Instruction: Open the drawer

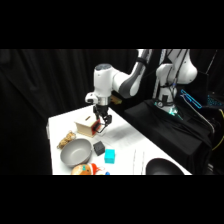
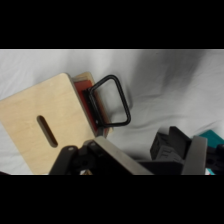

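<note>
Pincer (image 2: 150, 160) near drawer (image 2: 86, 95), red-orange front, black loop handle (image 2: 111, 100)

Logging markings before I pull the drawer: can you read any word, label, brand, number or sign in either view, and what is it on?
None can be read.
Wooden box top: a plain slot, no print.
Drawer front and black handle: no marking.
Grey bowl, cyan cube, dark cube: no text to make out.
</note>
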You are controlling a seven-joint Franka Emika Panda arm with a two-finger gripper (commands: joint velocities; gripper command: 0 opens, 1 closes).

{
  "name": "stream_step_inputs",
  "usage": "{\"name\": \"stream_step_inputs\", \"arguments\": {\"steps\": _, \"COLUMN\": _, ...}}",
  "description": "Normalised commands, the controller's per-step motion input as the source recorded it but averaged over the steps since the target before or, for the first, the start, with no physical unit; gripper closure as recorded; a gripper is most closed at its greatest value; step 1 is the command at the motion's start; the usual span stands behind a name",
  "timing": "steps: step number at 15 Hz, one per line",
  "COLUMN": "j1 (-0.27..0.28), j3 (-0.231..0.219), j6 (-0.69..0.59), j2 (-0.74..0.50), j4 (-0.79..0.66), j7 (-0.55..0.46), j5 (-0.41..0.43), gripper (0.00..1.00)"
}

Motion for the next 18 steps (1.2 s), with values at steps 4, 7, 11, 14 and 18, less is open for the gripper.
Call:
{"name": "stream_step_inputs", "arguments": {"steps": 4, "j1": -0.004, "j3": -0.03, "j6": 0.21, "j2": 0.24, "j4": 0.15, "j7": -0.02, "j5": -0.042, "gripper": 0.0}}
{"name": "stream_step_inputs", "arguments": {"steps": 7, "j1": 0.011, "j3": -0.044, "j6": 0.19, "j2": 0.16, "j4": 0.1, "j7": -0.02, "j5": -0.044, "gripper": 0.0}}
{"name": "stream_step_inputs", "arguments": {"steps": 11, "j1": 0.037, "j3": -0.075, "j6": 0.19, "j2": 0.11, "j4": 0.05, "j7": 0.0, "j5": -0.079, "gripper": 0.0}}
{"name": "stream_step_inputs", "arguments": {"steps": 14, "j1": 0.067, "j3": -0.093, "j6": 0.2, "j2": 0.07, "j4": 0.0, "j7": 0.02, "j5": -0.108, "gripper": 0.0}}
{"name": "stream_step_inputs", "arguments": {"steps": 18, "j1": 0.093, "j3": -0.124, "j6": 0.23, "j2": 0.06, "j4": -0.04, "j7": 0.06, "j5": -0.148, "gripper": 0.0}}
